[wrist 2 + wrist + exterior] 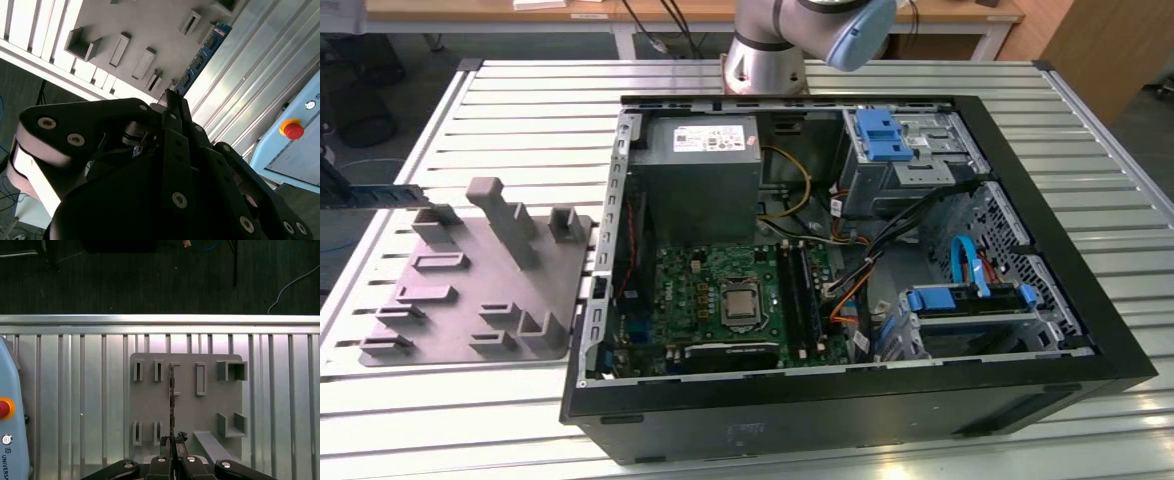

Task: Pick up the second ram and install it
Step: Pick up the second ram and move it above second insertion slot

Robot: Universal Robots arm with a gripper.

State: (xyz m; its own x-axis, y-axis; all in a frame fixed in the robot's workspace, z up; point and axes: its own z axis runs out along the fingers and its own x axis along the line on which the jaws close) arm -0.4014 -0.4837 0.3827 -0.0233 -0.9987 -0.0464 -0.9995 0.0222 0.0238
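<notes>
My gripper [172, 97] is shut on one end of the second ram [202, 52], a thin dark stick with blue faces and a row of chips. The first wrist view shows the ram [172, 395] edge-on, running out from the gripper [173, 440] over the grey holder plate [210, 405]. In the exterior view the ram [380, 194] hangs level above the far left corner of the holder plate [467, 290], off its slots. The green motherboard [707, 300] lies in the open computer case [854, 390], with long black slot rails [801, 290] to the exterior view's right of the processor.
The case and holder plate rest on a slatted metal table [480, 420]. Upright grey posts [500, 215] stand on the plate. Cables, blue drive brackets [961, 298] and a power supply [700, 170] crowd the case. The arm's base [767, 55] stands behind it. A red stop button [292, 130] sits on a light blue box.
</notes>
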